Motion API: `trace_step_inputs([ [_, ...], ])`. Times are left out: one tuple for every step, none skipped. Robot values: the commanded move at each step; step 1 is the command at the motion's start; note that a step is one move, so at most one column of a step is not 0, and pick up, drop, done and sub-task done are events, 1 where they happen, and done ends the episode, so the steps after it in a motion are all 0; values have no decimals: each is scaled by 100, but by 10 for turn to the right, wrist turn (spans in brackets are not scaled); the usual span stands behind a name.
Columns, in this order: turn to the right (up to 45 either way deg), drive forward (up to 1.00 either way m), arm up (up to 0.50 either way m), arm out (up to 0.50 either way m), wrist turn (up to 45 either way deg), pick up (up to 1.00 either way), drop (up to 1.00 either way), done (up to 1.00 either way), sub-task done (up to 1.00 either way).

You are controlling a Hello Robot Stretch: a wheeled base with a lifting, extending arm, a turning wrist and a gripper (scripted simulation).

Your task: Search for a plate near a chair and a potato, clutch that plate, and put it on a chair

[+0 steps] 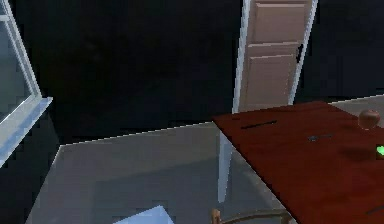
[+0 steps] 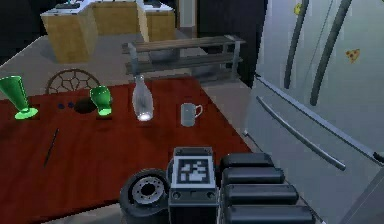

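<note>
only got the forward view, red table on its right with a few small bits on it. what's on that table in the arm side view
Observer: On the table stand a white mug, a pale bottle, a green cup beside the bottle and a second green cup at the view's left edge.
Operator: any chair over there
Observer: A round-backed chair stands at the table's far side, between the two cups in the picture.
Operator: and past the table
Observer: A grey fridge stands at the arm side view's right.
</note>
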Motion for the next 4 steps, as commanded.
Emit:
trace_step_inputs([
  [0, 0, 0, 18, 0, 0, 0, 0, 0],
  [0, 0, 0, 0, 390, 0, 0, 0, 0],
  [0, 0, -44, 0, 0, 0, 0, 0, 0],
  [0, 0, -50, 0, 0, 0, 0, 0, 0],
])
